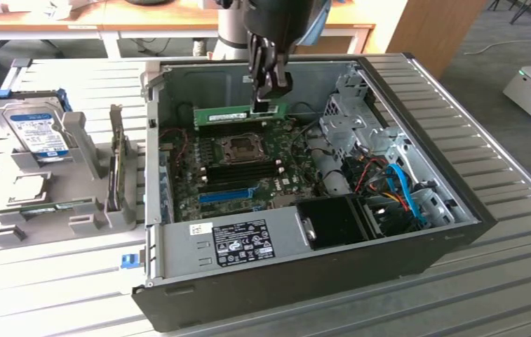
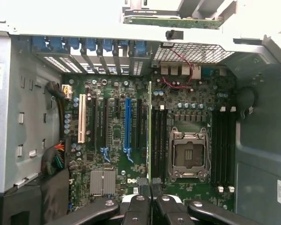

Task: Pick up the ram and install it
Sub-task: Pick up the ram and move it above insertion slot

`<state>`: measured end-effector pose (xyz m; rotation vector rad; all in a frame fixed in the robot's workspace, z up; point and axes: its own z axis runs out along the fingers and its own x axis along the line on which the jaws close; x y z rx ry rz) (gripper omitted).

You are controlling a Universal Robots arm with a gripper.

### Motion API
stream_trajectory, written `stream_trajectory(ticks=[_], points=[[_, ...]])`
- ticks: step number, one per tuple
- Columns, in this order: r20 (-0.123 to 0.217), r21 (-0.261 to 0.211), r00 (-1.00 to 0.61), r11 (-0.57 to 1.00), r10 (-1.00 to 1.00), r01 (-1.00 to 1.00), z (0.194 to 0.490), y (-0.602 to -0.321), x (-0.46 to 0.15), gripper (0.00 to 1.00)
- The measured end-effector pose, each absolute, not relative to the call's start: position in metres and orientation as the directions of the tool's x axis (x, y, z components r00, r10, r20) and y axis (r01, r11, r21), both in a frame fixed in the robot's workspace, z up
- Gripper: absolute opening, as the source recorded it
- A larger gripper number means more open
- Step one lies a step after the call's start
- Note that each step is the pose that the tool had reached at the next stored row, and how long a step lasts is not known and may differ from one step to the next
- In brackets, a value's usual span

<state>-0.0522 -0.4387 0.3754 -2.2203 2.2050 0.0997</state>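
Observation:
The ram is a long green stick held level over the open computer case, above the middle of the motherboard. My gripper comes down from above and is shut on the stick near the end toward the exterior view's right. In the wrist view the ram shows edge-on as a thin green line running out from my gripper. It lies just beside the black memory slots next to the CPU socket. More black slots lie on the socket's other side.
The case walls rise around the board, with drive cages and cables at the exterior view's right. A bright blue expansion slot lies nearer the front. At the exterior view's left, a grey rack holds a hard drive and other parts.

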Motion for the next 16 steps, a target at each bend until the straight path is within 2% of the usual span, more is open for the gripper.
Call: stream_trajectory(ticks=[16], points=[[-0.047,0.037,0.006,-0.008,-0.999,-0.999,0.375,-0.415,-0.052,0.13]])
